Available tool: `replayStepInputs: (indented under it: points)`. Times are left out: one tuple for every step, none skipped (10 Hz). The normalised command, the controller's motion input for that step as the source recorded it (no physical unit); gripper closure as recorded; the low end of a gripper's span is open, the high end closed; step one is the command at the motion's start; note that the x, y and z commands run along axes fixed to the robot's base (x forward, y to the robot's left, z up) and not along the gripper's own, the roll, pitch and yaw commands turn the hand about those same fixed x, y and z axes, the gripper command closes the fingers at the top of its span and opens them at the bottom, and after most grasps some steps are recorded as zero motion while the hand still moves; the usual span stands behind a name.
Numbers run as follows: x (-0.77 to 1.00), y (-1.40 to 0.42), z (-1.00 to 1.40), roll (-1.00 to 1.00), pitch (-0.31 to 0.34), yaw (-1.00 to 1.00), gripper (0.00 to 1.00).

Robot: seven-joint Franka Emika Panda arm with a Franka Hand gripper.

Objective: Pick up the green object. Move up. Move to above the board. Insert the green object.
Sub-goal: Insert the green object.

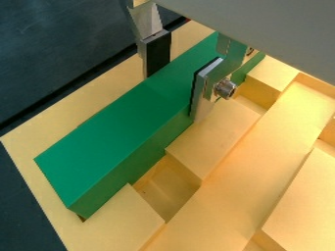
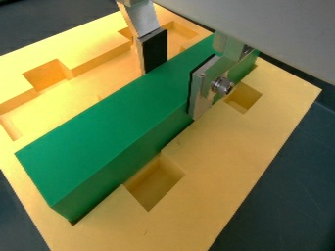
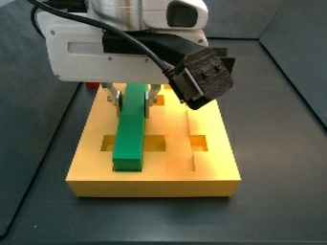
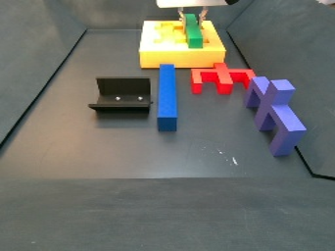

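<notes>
The green object (image 1: 112,137) is a long green bar lying lengthwise on the orange-yellow board (image 1: 281,167), over a groove between the square recesses. It also shows in a wrist view (image 2: 105,132) and in both side views (image 3: 130,134) (image 4: 194,34). My gripper (image 1: 181,76) straddles the bar's middle, one dark pad on each long side, shut on it. The gripper also shows in a wrist view (image 2: 179,74) and in both side views (image 3: 134,96) (image 4: 193,22). I cannot tell whether the bar is fully seated in the board (image 2: 249,167) (image 3: 192,167) (image 4: 157,44).
On the dark floor in front of the board lie a blue bar (image 4: 167,93), a red E-shaped piece (image 4: 220,78) and a purple piece (image 4: 275,113). The fixture (image 4: 120,96) stands left of the blue bar. Dark walls enclose the floor.
</notes>
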Motion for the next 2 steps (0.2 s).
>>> replayStepInputs:
  points:
    - [0.00, 0.00, -0.03, 0.00, 0.000, 0.03, 1.00]
    - [0.00, 0.00, 0.00, 0.00, 0.000, 0.00, 1.00]
